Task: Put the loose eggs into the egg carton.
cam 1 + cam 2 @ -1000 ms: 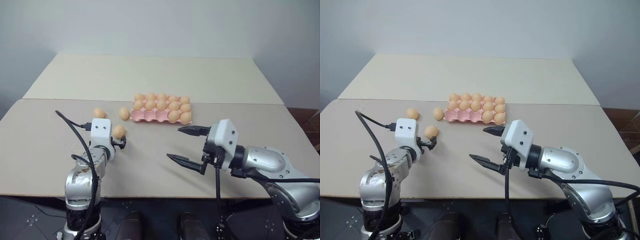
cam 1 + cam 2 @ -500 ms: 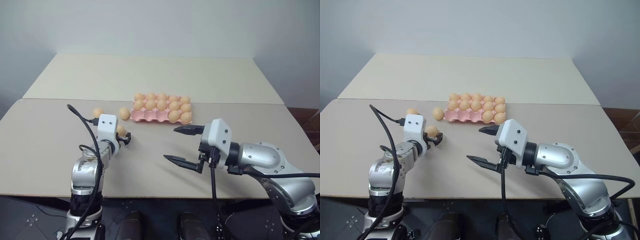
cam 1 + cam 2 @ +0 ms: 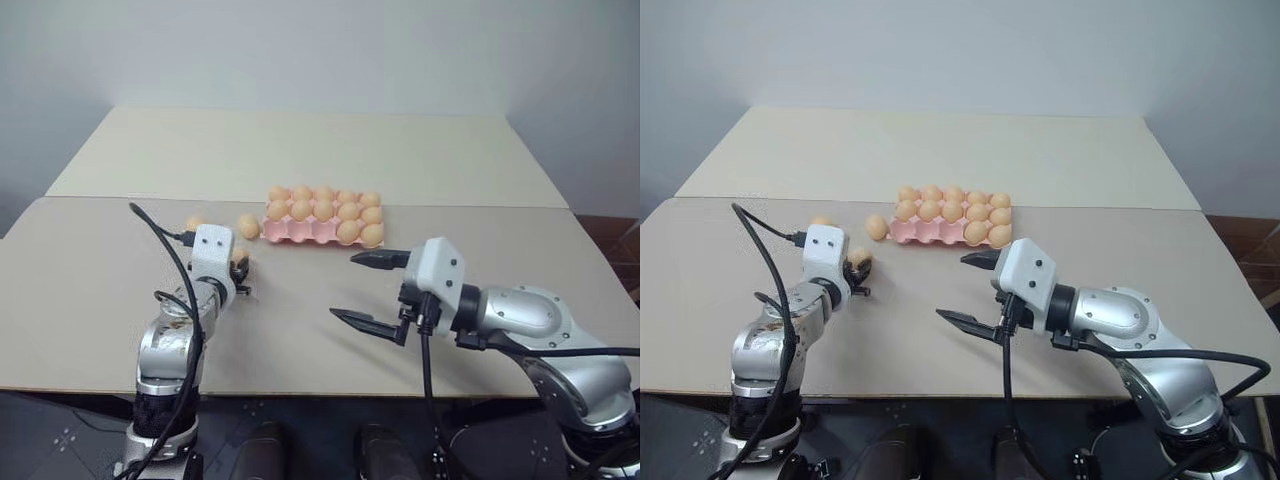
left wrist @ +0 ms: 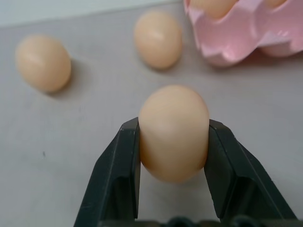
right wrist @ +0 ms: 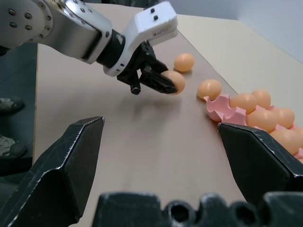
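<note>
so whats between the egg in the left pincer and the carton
One loose egg lies near the carton; otherwise bare table ahead of the held egg, seen in the left wrist view.

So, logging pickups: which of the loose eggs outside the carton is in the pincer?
The pale orange-tan egg clamped in the left pincer; the two other loose eggs lie untouched on the table.

Left gripper (image 5: 163, 82) jaws clamp an egg (image 5: 174, 82); carton (image 5: 218, 107) nearby
</note>
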Controlling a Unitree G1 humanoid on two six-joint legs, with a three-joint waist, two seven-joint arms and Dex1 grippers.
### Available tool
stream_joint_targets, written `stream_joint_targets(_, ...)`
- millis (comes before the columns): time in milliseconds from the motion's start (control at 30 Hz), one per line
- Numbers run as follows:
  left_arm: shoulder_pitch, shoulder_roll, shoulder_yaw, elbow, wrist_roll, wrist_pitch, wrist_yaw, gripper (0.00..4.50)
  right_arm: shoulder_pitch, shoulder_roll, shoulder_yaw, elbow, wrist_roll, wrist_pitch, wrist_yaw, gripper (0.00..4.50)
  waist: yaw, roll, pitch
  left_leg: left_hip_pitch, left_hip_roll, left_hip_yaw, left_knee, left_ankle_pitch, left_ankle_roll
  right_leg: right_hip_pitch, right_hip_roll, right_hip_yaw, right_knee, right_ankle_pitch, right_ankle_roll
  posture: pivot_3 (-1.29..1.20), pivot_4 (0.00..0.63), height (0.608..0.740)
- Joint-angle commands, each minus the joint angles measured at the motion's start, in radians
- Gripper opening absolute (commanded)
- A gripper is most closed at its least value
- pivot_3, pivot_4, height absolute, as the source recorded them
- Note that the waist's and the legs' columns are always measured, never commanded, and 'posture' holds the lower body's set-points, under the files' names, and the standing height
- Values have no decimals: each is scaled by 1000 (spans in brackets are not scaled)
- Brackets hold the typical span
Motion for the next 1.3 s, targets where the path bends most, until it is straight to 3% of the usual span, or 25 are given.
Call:
stream_joint_targets(33, -75, -12, -76, -29, -1, -77, -16, 1541, 0, -10, -52, -31, 7, -15, -8, 4500, 8, 0, 0, 0, 0, 1, 0, 0, 0, 0, 0, 0, 0, 0, 0, 0, 150, 740)
stream_joint_targets(233, -213, -68, -175, 221, 38, -260, -13, 1539, 5, -25, -67, -37, 9, 0, -13, 4500, 9, 0, 0, -1, 0, 3, 0, 0, 0, 0, 1, 0, -2, 0, 0, 0, 150, 740)
stream_joint_targets(533, -375, -118, -227, 547, 57, -448, -54, 1536, -7, -21, -72, -71, 11, 70, -96, 4500, 7, 0, 0, -2, 0, 4, 1, 0, 0, -1, 1, 0, -2, 0, 0, 0, 150, 740)
stream_joint_targets(900, -392, -141, -241, 667, 77, -522, -88, 1536, -5, -5, -83, -90, 18, 88, -141, 4500, 9, 0, 0, -3, 0, 4, 1, 0, 0, -1, 1, -1, -2, 0, 1, 0, 150, 740)
stream_joint_targets(1300, -392, -154, -240, 698, 103, -548, -99, 1536, -56, 22, -104, -84, 46, 241, -266, 4500, 8, 0, 0, -3, 0, 4, 1, 0, 0, -1, 1, -1, -2, 0, 1, 0, 150, 740)
